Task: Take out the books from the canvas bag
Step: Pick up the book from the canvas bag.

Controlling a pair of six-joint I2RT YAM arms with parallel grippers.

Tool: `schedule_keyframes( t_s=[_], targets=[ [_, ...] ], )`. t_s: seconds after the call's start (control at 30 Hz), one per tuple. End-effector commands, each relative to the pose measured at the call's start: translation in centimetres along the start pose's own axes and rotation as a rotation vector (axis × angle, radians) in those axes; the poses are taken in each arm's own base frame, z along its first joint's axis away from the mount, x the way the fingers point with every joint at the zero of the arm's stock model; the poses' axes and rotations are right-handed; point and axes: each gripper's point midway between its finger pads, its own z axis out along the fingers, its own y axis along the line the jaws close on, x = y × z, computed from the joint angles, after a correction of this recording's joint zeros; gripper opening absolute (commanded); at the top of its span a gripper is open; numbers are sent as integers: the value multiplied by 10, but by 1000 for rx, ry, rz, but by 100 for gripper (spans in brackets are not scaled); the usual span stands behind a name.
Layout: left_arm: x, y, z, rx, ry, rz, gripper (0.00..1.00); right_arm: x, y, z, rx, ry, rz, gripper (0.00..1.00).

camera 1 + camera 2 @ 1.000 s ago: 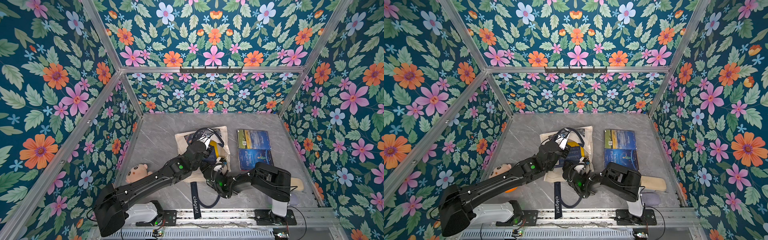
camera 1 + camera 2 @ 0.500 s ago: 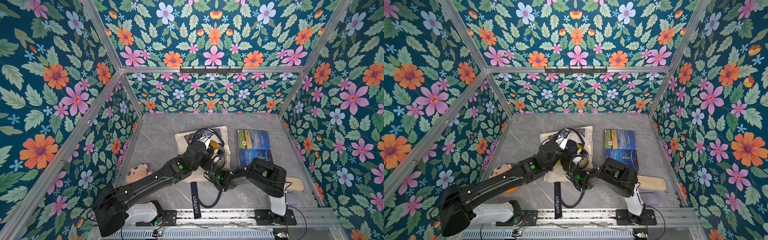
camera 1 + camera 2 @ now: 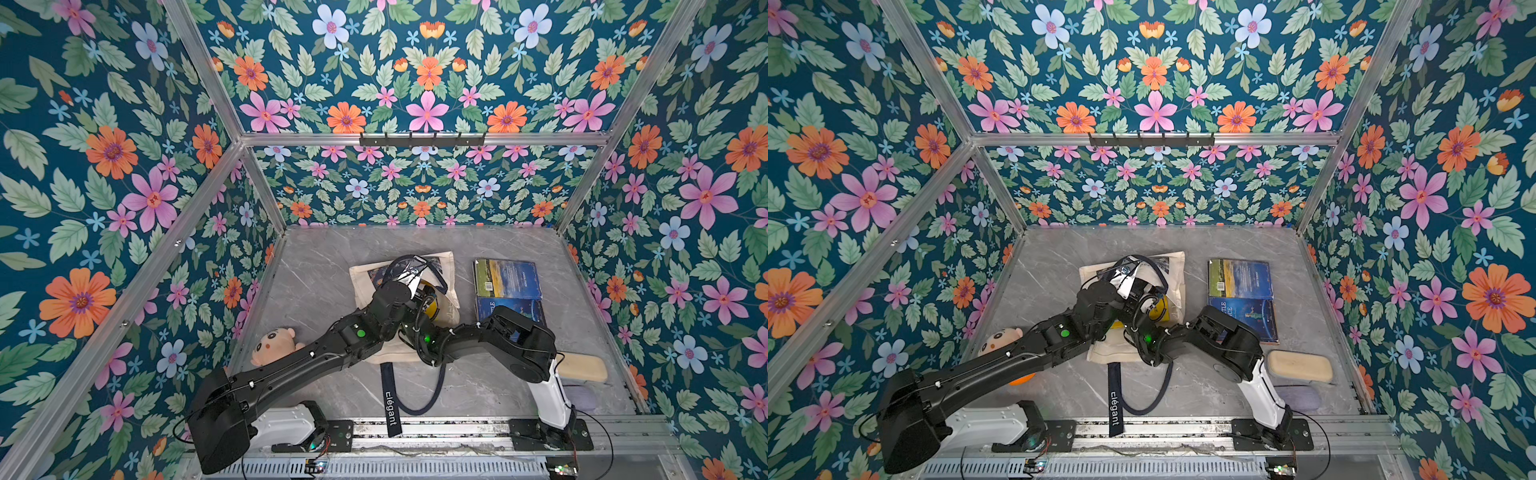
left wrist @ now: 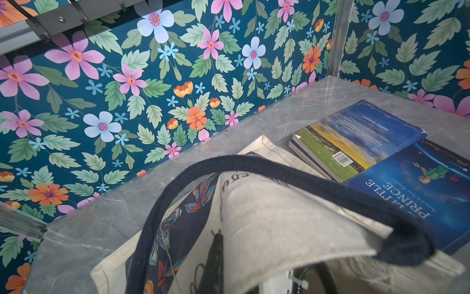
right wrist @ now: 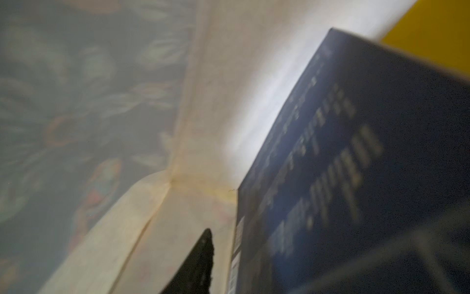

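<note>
Canvas bag: cream, soft, creased, lying mid marble table; navy woven handle. Left gripper pinched shut on its lifted rim. Right gripper inside bag, blurred; partly open, closing. Flat paperback books: two out beside bag (landscape book, blue book); two inside (dark blue book, yellow book).

Right wrist view, heavily blurred. We make out the canvas bag interior, a dark blue book whose lettering is illegible, and a yellow corner, probably another book, cut off by the frame. Of the right gripper a single dark finger shows, cropped at the edge. In both top views the right arm covers part of the Little Prince book, the left arm part of the plush doll.
</note>
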Motion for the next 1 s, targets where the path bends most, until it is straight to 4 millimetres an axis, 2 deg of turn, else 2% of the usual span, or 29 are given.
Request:
schedule_keyframes(
  t_s=[0.0,0.1,0.23,0.33,0.5,0.7,0.77,0.97],
  targets=[
    [-8,-1,-2,16,-28,-23,0,2,1,7,-7,34,38,34],
    [-9,-1,-2,16,-29,-23,0,0,-1,8,5,32,29,28],
    [-9,2,-2,-3,-31,-26,0,-1,7,7,-6,49,1,10],
    [-11,6,-3,-24,-35,-31,0,-1,12,3,-17,62,-9,2],
    [-11,11,-3,-55,-39,-41,0,3,20,-10,-32,134,-23,0],
    [-9,20,0,-116,-31,-52,0,-3,36,-48,-55,219,-103,0],
    [-8,22,0,-135,-27,-56,0,-5,47,-66,-96,258,-148,0],
    [-7,27,2,-171,-19,-73,0,-21,54,-117,-127,309,-205,0]
  ],
)
